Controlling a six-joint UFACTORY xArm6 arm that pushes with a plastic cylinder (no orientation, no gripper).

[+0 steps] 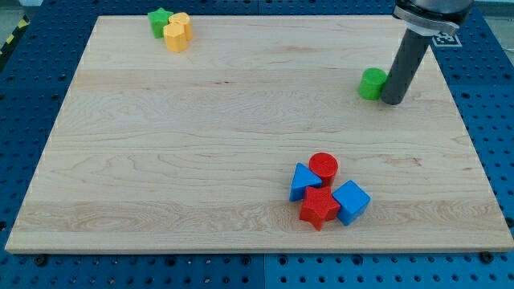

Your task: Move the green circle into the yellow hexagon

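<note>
The green circle [372, 83] is a short green cylinder at the view's upper right of the wooden board [201, 160]. My tip [393, 101] stands right beside it on its right, touching or nearly touching it. The yellow hexagon [175, 37] sits at the view's top left, pressed against a yellow heart-like block [181, 22] and a green star [160, 22]. The green circle lies far to the right of the yellow hexagon.
A cluster at the view's lower right holds a red cylinder [324, 166], a blue triangle [303, 181], a red star [319, 207] and a blue cube [351, 201]. Blue pegboard surrounds the board.
</note>
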